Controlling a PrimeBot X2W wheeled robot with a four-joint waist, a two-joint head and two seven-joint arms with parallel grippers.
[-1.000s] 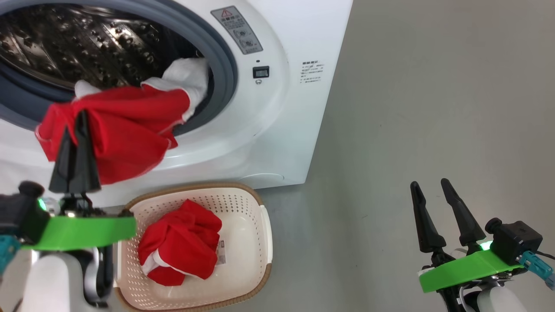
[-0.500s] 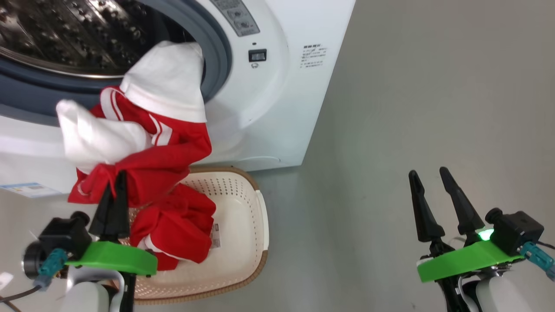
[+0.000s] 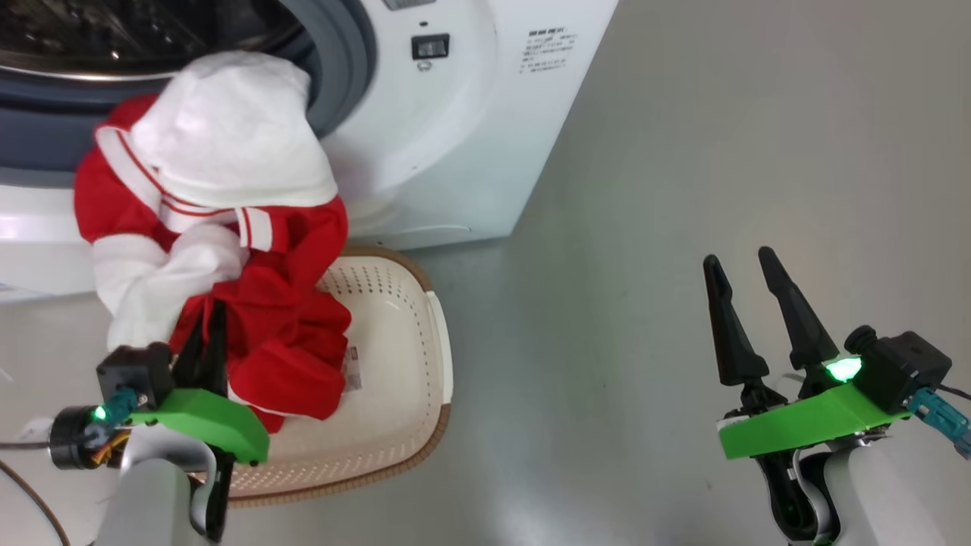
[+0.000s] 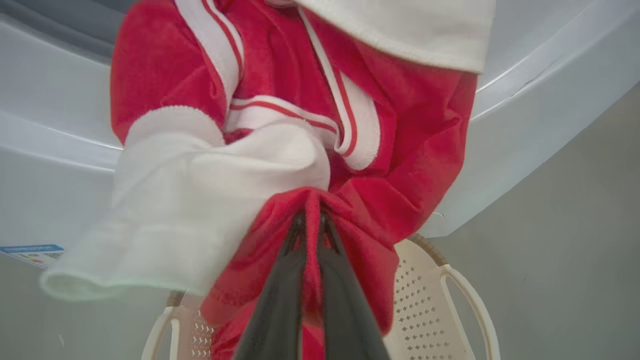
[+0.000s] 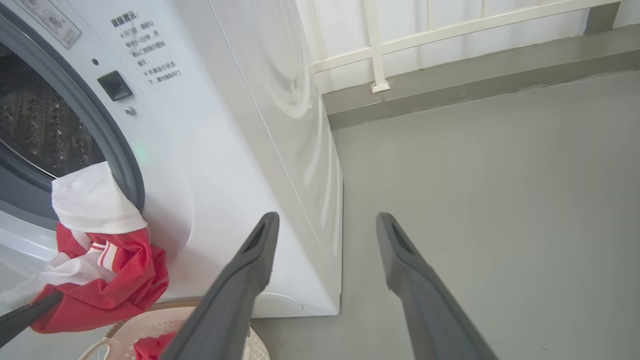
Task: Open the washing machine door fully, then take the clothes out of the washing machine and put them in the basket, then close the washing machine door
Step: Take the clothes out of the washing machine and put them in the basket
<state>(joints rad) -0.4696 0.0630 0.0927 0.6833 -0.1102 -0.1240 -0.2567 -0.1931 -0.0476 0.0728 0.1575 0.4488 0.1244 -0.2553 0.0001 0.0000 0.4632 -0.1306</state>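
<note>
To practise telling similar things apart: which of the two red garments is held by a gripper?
The garment with big white parts, hanging before the washing machine, pinched by the left gripper; the other garment lies loose in the basket.

Basket (image 3: 396,322) partly behind clothes (image 3: 292,318)

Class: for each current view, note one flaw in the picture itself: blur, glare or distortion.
Left wrist view: the white sleeve of the clothes is smeared with blur. Head view: a pale sheen lies on the floor. Right wrist view: light glares off the side of the washing machine, its edges bowed.
</note>
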